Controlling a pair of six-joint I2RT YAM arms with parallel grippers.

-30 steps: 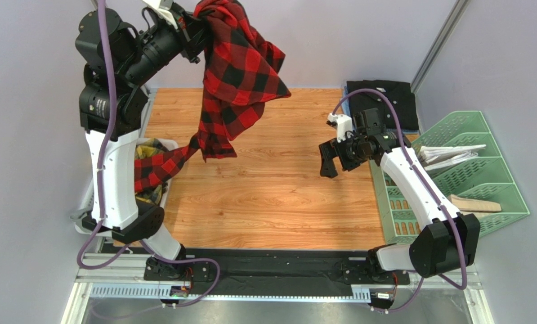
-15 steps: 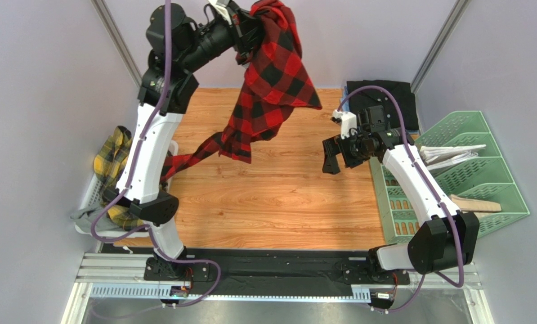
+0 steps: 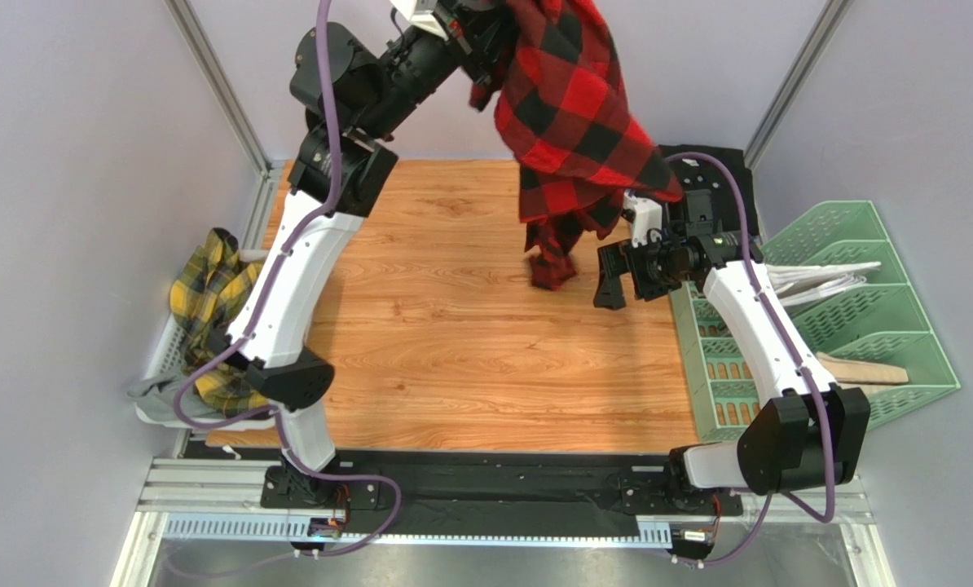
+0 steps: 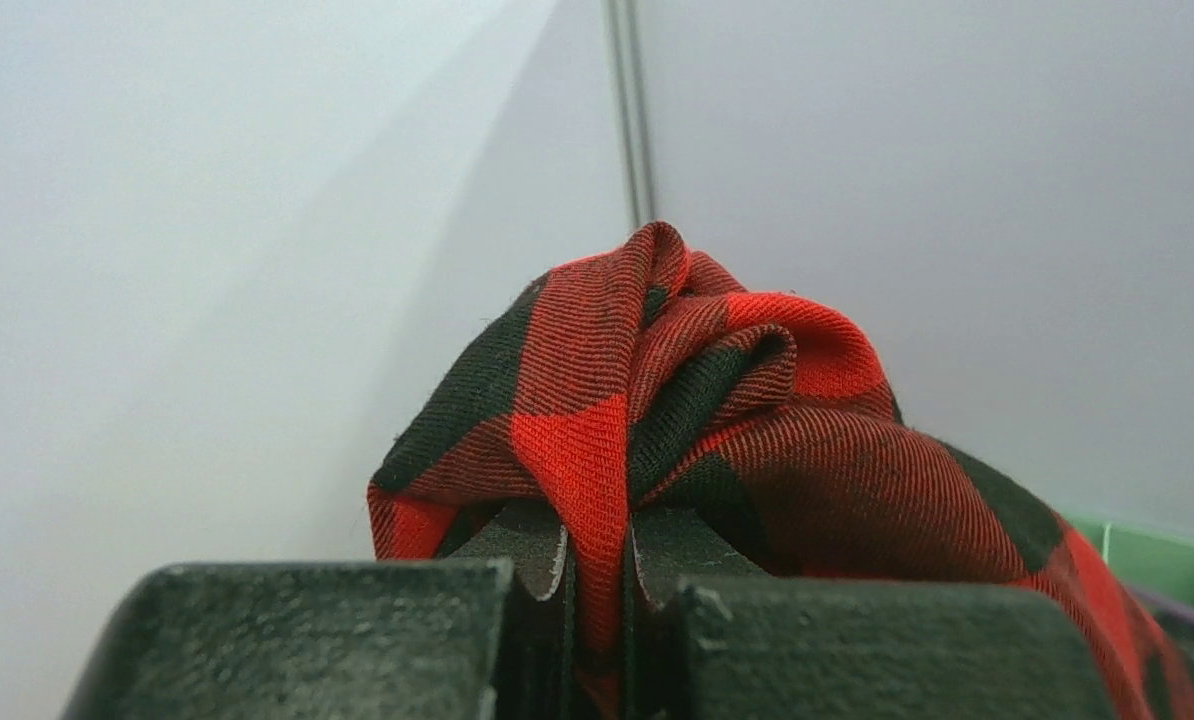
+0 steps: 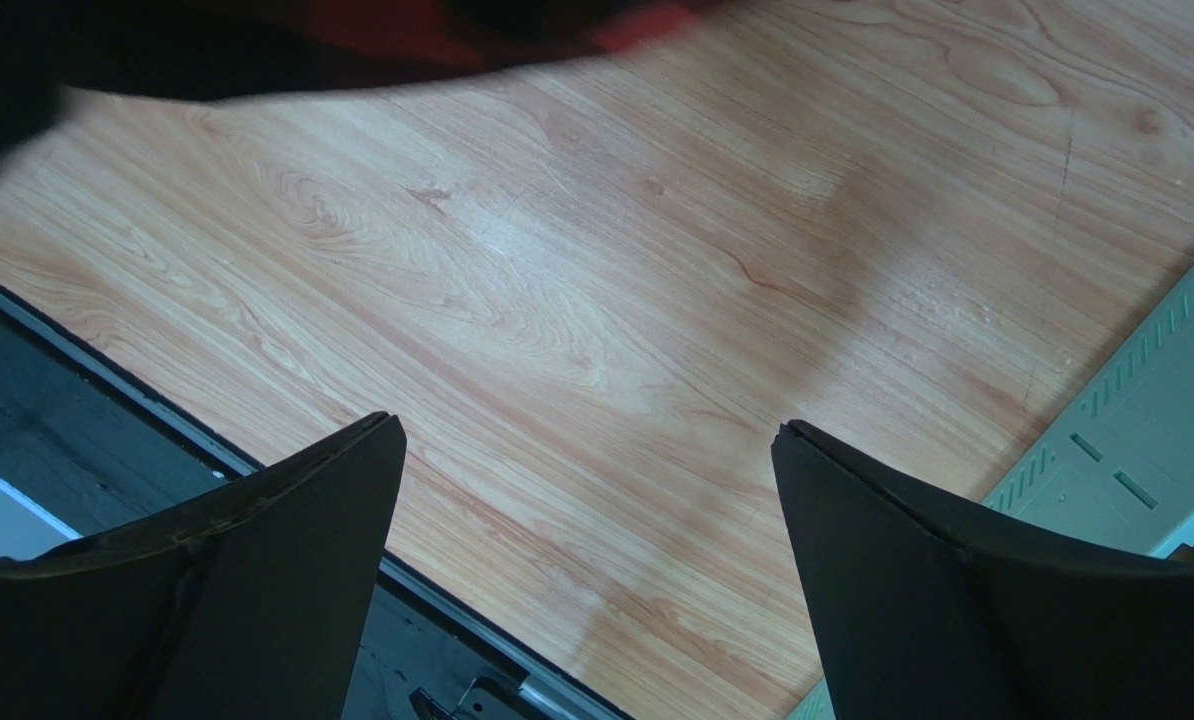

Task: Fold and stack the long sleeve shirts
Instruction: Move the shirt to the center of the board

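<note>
Red-and-black check shirt (image 3: 577,116) held high over the far right of the wooden table (image 3: 455,355).
The left gripper (image 4: 599,578) pinches a bunched fold of the cloth, and the rest hangs down. Its lowest tip seems to dangle just left of the right gripper (image 3: 611,276), whose fingers are spread wide with nothing between them. The yellow-and-dark plaid shirt (image 3: 214,306) lies heaped at the left edge, and the plain black shirt (image 3: 730,171) lies at the far right.

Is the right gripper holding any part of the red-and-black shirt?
No: the right gripper hangs open above the wooden table, with no cloth in it.
</note>
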